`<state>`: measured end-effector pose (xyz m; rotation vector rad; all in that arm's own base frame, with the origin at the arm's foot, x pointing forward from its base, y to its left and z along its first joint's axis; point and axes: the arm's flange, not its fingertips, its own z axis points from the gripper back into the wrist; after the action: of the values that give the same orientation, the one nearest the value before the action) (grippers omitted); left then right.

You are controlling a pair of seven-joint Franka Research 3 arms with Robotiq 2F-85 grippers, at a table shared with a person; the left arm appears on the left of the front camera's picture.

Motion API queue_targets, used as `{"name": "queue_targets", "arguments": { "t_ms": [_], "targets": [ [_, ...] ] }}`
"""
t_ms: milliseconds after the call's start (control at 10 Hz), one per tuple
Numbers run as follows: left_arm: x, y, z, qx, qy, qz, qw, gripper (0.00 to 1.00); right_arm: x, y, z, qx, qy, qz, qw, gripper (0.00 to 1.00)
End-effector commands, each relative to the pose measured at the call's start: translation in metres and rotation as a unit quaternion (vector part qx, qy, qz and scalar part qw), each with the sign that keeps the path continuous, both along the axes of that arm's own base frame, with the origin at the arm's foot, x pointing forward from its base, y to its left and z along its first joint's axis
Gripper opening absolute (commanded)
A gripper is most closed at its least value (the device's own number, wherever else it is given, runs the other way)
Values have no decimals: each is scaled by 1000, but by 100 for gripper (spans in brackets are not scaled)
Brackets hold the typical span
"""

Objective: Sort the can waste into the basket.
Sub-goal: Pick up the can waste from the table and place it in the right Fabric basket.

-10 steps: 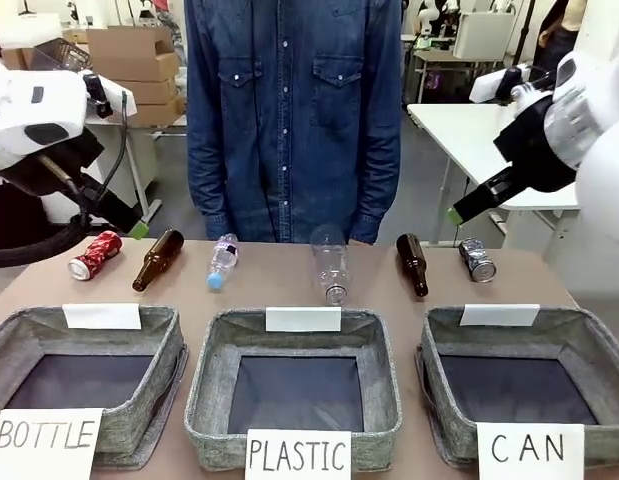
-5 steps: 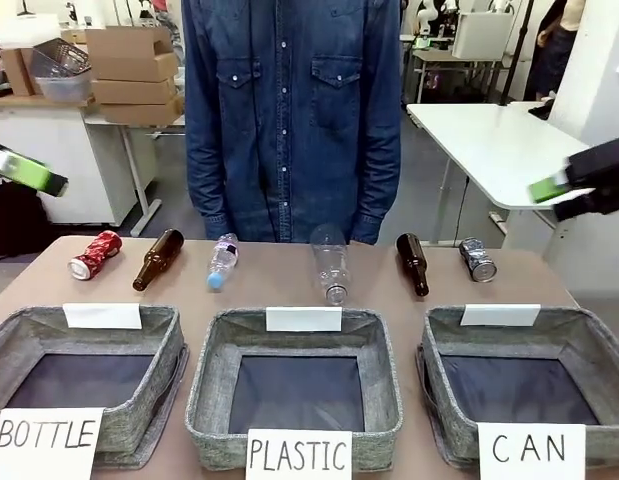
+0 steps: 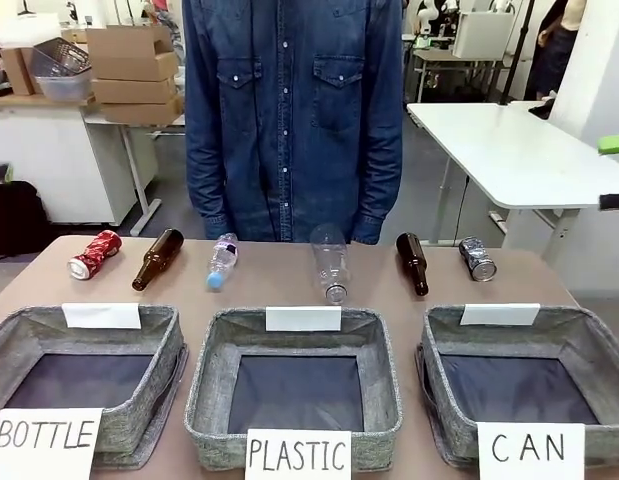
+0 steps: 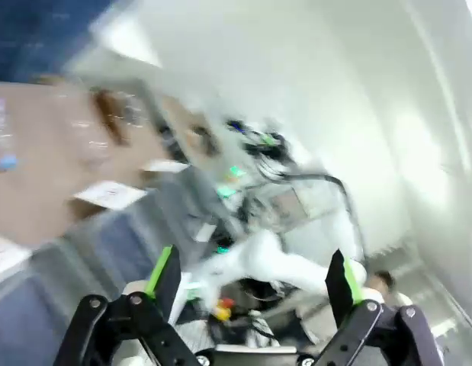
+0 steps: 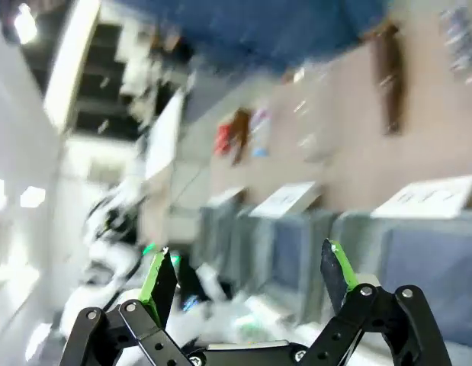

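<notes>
A crushed red can [image 3: 94,254] lies at the table's far left. A crushed dark can [image 3: 477,258] lies at the far right, just behind the grey basket [image 3: 436,352] with the "CAN" card [image 3: 530,450]. That basket holds nothing. My right gripper [image 3: 616,172] pokes in at the right picture edge, high above the table, one green pad [image 3: 614,143] showing. In the blurred right wrist view its fingers stand open and empty [image 5: 247,274], and the red can [image 5: 223,139] shows far off. My left gripper [image 4: 252,274] is open and empty in its own blurred view.
Two brown glass bottles [image 3: 157,259] [image 3: 412,263] and two clear plastic bottles [image 3: 222,261] [image 3: 331,262] lie in the row between the cans. Baskets marked "BOTTLE" [image 3: 175,345] and "PLASTIC" [image 3: 207,375] stand at the front. A person in a denim shirt [image 3: 294,110] stands at the far side.
Both arms have swung up and outward, the left off the left edge and the right almost off the right edge. The cans, bottles and baskets have not moved.
</notes>
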<state>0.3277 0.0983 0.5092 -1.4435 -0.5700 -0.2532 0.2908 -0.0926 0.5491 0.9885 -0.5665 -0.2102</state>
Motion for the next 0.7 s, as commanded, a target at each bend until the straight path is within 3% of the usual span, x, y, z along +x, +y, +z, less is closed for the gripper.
{"name": "queue_targets", "arguments": {
  "t_ms": [0,400,500,600],
  "targets": [
    [-9,-13,15,-44,-35,-55,997,100,-5,3,-6,59,11,52,997,100],
    [-9,-13,15,-44,-35,-55,997,100,-4,10,-2,32,19,29,999,100],
    [-9,-13,15,-44,-35,-55,997,100,8,24,-6,-108,46,-53,992,100],
    [-9,-13,15,-44,-35,-55,997,100,28,39,-16,-275,59,-102,954,100]
  ]
}}
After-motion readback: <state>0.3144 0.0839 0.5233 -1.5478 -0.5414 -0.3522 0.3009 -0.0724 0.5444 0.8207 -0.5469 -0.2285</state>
